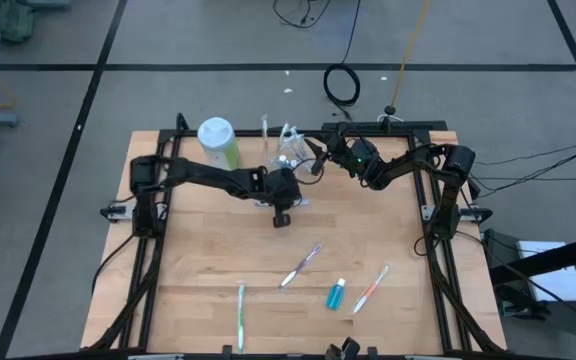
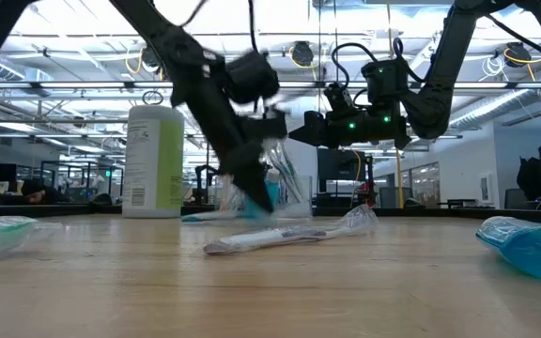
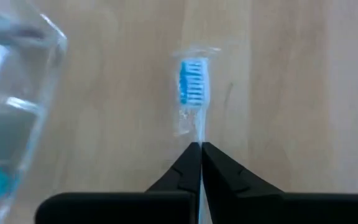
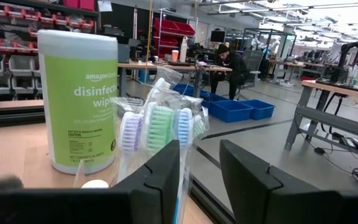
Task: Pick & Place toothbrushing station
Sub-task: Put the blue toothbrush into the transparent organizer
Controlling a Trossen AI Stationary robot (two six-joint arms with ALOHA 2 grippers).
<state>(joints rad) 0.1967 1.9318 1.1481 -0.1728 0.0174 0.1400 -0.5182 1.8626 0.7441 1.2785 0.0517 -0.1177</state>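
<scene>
My left gripper point(image 3: 200, 149) is clenched on a wrapped toothbrush point(image 3: 193, 84); the left wrist view shows its blue bristles just past my pinched fingertips, its long axis running straight on from the fingers, head away from me, low over bare wood. From above, that gripper point(image 1: 282, 213) sits just past the table's point(image 1: 198, 270) centre toward 12 o'clock, at 6 o'clock of the clear cup point(image 1: 286, 150), with only the brush's middle hidden under my wrist. The low view gives what the overhead cannot: my left arm slants down in front of the cup point(image 2: 285, 192), something blue at its tip, close to the tabletop.

The cup stands upright near the far edge and holds several brushes, heads up. My right wrist view shows them close: purple point(image 4: 131, 132), green point(image 4: 160, 127) and blue point(image 4: 184, 126) heads in wrappers. My right gripper point(image 4: 197, 165) is beside that cup with its fingers parted and nothing between them; from above it point(image 1: 320, 155) is at 3 o'clock of the cup.

A wipes canister point(image 1: 217, 141) stands at 9 o'clock of the cup. Toward 6 o'clock on the table lie a green brush point(image 1: 241, 315) running near to far, a purple brush point(image 1: 301, 266) and a pink brush point(image 1: 371, 288), both slanting toward 1 o'clock, and a blue tube point(image 1: 337, 294) between them.
</scene>
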